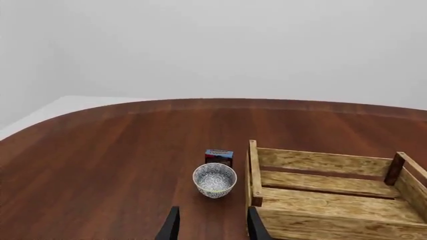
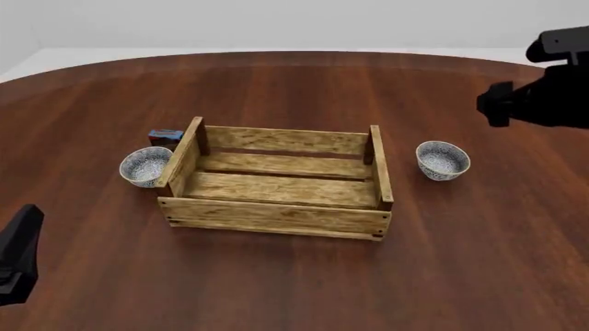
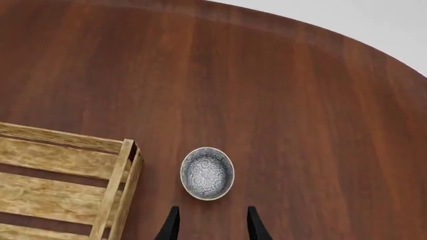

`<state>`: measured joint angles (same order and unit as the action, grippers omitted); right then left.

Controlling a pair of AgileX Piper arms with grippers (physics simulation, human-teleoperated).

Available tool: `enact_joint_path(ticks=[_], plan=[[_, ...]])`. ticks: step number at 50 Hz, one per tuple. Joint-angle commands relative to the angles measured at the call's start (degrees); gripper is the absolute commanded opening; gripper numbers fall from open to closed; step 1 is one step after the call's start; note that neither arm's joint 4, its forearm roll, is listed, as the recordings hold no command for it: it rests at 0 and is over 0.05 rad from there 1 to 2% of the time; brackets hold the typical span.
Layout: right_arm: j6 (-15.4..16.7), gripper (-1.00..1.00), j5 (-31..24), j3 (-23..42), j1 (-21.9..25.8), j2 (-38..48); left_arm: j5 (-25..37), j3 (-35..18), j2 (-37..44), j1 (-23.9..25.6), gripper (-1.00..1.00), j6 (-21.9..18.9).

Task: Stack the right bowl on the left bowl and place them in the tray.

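With the tray [image 2: 276, 186] as the landmark, standing on the brown table [image 2: 294, 83] near its middle, the left gripper [image 1: 212, 227] sits well off the tray's left end and toward the near edge of the table; in the front view only a dark piece of that arm [image 2: 18, 262] shows at the lower left corner. Its wrist view shows two black fingertips [image 1: 172, 226] spread apart with bare wood between them, gripping nothing. Just beside the tray's left end board stands the left bowl [image 2: 146, 165], upright and open side up, close to the board though whether it touches cannot be told. Behind that bowl, at the tray's far left corner, is a small blue-and-red box [image 2: 165, 136], just beside the bowl. The tray itself is a light-wood slatted crate with raised end boards, and its slatted floor carries nothing. Off the tray's right end, near but clearly apart from it, stands the right bowl [image 2: 443, 159], also upright on the table. The right gripper [image 3: 212, 225] hangs above the table beyond the tray's right end, past the right bowl; in its wrist view the fingers [image 3: 252, 224] stand parted, holding nothing, with the right bowl [image 3: 207, 173] lying just ahead of them.
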<state>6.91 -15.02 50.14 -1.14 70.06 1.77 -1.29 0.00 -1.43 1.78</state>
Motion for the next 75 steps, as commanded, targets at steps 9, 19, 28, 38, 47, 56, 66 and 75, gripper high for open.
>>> enact_joint_path(ticks=[9, 19, 28, 38, 47, 56, 66, 75], plan=[[2.4, 1.00, -9.0, 7.3, -3.9, -0.3, -0.2, 0.0, 0.1, 1.2, 1.00, -0.5], [2.4, 1.00, -16.9, 15.7, -4.1, 5.2, -0.1, 0.0, 0.0, 1.2, 1.00, 0.1], [2.5, 1.00, -22.5, 22.7, -2.8, 10.5, -0.1, 0.1, 0.0, 1.1, 1.00, 0.2], [0.5, 1.00, -24.0, 25.5, -2.6, 15.8, -0.2, 0.6, 0.0, 1.2, 1.00, 0.4], [0.2, 1.00, -22.4, 25.3, -3.0, 20.0, -0.4, 1.0, 0.0, 1.2, 1.00, 0.7], [1.0, 1.00, -21.1, 26.0, -3.6, 24.4, -0.1, 0.7, 0.0, 1.5, 1.00, 0.8], [0.9, 1.00, -20.5, 27.5, -4.3, 28.1, 0.0, 0.7, 0.0, 1.3, 1.00, 0.6], [0.5, 1.00, -18.4, 27.1, -4.3, 31.3, 0.1, 0.8, 0.1, 1.3, 1.00, 0.4]])
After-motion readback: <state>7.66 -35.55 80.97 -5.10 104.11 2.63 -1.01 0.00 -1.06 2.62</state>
